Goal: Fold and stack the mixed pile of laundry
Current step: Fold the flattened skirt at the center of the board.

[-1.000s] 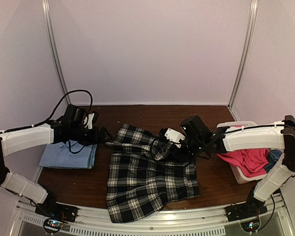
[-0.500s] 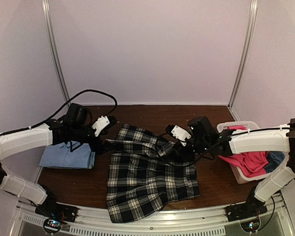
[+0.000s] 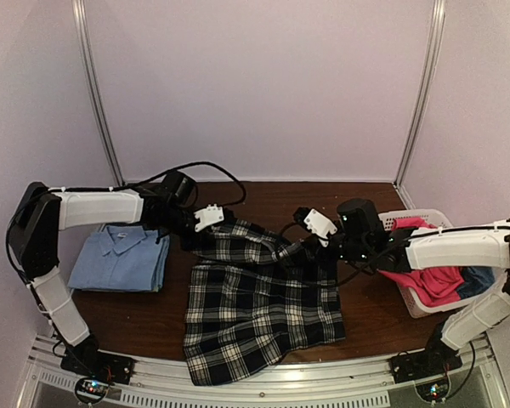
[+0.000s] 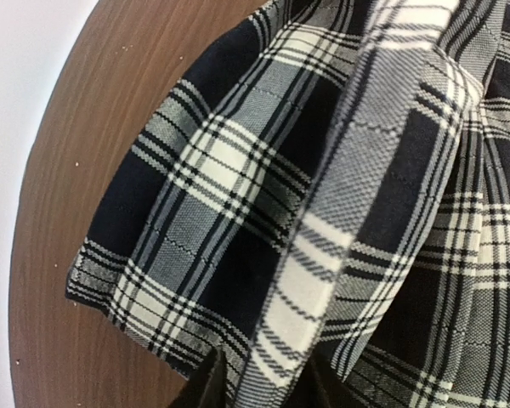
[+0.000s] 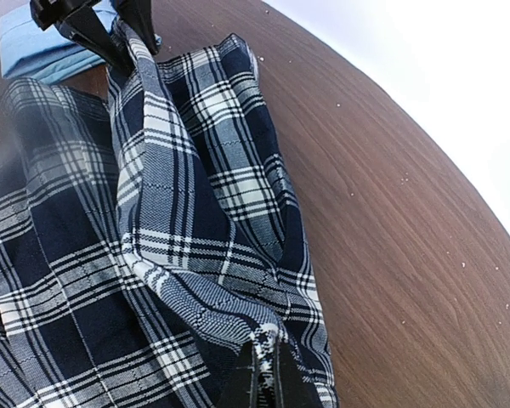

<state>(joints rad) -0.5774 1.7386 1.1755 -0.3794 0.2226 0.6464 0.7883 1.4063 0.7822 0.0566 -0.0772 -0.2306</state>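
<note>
Left tool [image 4: 259, 391] pinching plaid shirt [image 3: 259, 310] edge, right tool [image 5: 263, 370] pinching its raised fold.

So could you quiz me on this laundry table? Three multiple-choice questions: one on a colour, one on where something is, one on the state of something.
1. What colour is the largest garment showing in the basket?
A) pink
B) green
C) yellow

2. Where is the light blue shirt?
A) in the basket
B) on the table, left of the plaid shirt
C) on top of the plaid shirt

3. What is the right end effector doing?
A) hanging open over the basket
B) pinched shut on a fold of the plaid shirt
C) holding the light blue shirt

Answers:
1 A: the pink garment takes up most of what shows in the basket.
2 B: it lies folded on the wood beside the plaid shirt.
3 B: its wrist view shows plaid cloth between its closed fingers.
</note>
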